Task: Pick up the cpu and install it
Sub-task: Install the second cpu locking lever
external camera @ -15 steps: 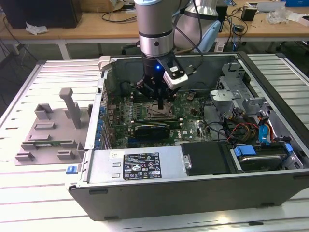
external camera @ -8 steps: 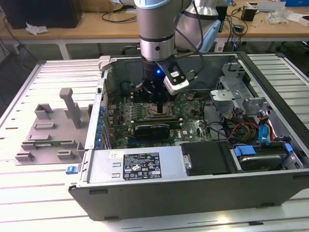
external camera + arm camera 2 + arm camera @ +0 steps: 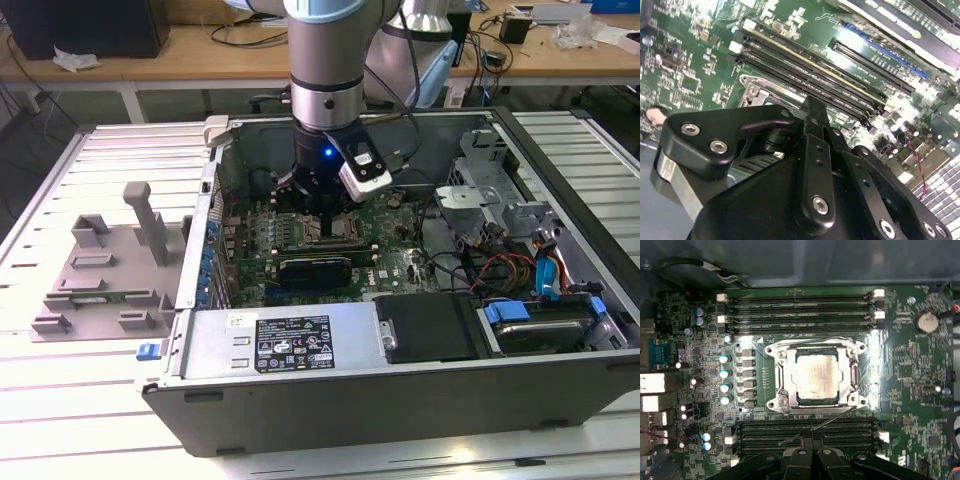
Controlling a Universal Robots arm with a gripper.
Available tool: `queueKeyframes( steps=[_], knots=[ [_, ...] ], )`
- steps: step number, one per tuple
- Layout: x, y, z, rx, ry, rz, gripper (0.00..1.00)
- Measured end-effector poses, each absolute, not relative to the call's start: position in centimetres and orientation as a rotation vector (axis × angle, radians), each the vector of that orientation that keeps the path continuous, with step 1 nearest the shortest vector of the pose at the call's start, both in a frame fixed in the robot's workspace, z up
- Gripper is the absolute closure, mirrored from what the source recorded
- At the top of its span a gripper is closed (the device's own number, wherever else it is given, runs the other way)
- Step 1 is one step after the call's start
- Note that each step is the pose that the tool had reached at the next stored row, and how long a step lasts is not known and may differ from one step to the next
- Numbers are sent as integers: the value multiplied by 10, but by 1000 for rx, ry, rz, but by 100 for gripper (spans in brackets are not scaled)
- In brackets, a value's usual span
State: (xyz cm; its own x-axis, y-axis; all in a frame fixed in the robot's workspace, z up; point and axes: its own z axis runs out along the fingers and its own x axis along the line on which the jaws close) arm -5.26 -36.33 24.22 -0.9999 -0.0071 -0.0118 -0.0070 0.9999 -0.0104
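Note:
The cpu (image 3: pixel 816 376), a small square chip with a pale silver top, lies flat inside the metal-framed socket (image 3: pixel 856 371) on the green motherboard (image 3: pixel 910 390). My gripper (image 3: pixel 812 449) hangs just above the board beside the socket, over the nearer memory slots. Its two black fingers are pressed together with nothing between them. In the exterior view the gripper (image 3: pixel 328 222) reaches down into the open computer case (image 3: pixel 400 400), over the middle of the motherboard (image 3: pixel 395 225). The second wrist view looks past the gripper's black body to a fingertip (image 3: pixel 812 106) and a corner of the socket (image 3: pixel 752 92).
Rows of memory slots (image 3: pixel 805 315) flank the socket on both sides. A dark card (image 3: pixel 315 268) stands across the board near the case front. Drive cage and cables (image 3: pixel 500 230) fill the case at the exterior view's right. A grey fixture plate (image 3: pixel 100 270) lies outside at its left.

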Motion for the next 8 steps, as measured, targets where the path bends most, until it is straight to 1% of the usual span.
queueKeyframes(
  steps=[2, 5, 8],
  knots=[
    [-53, -363, 241, -73, 3129, -8, 89],
    [-57, -363, 237, -157, 3124, 45, 89],
    [-63, -365, 234, -169, 3123, 51, 89]
  ],
)
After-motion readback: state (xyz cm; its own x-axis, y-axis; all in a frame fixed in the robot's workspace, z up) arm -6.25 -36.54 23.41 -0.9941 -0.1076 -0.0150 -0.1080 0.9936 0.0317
